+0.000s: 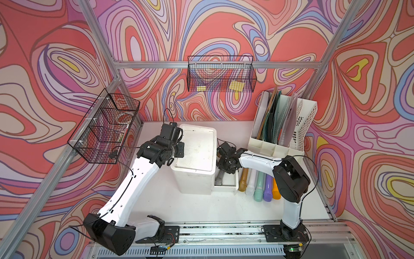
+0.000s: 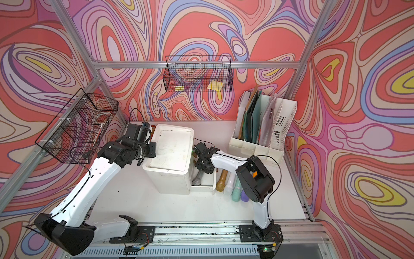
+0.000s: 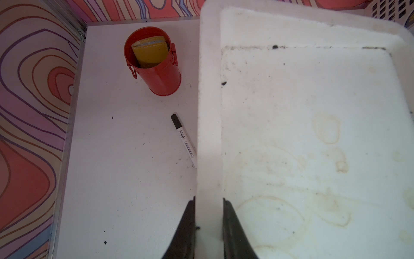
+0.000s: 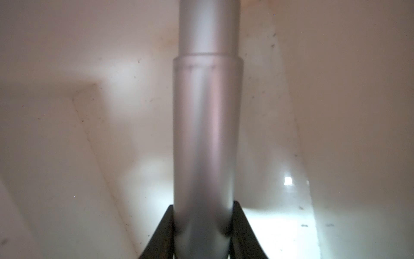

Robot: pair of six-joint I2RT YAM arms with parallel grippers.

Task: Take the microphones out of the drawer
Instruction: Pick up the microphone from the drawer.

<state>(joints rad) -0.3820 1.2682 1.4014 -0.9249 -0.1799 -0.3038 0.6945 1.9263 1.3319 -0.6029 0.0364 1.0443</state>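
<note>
Microphone (image 4: 206, 134) lies in the drawer (image 1: 225, 188), handle clamped by right end effector (image 4: 203, 208)

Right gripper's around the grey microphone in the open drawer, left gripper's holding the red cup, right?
No. The left wrist view shows the left gripper clamped on the white drawer unit's rim, with the red cup standing apart. The right gripper is around the microphone.

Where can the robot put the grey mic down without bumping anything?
The bare table between the drawer unit and the front rail is free. Crowded: beside the open drawer, where coloured microphones lie in a row, with the file organizer behind.
</note>
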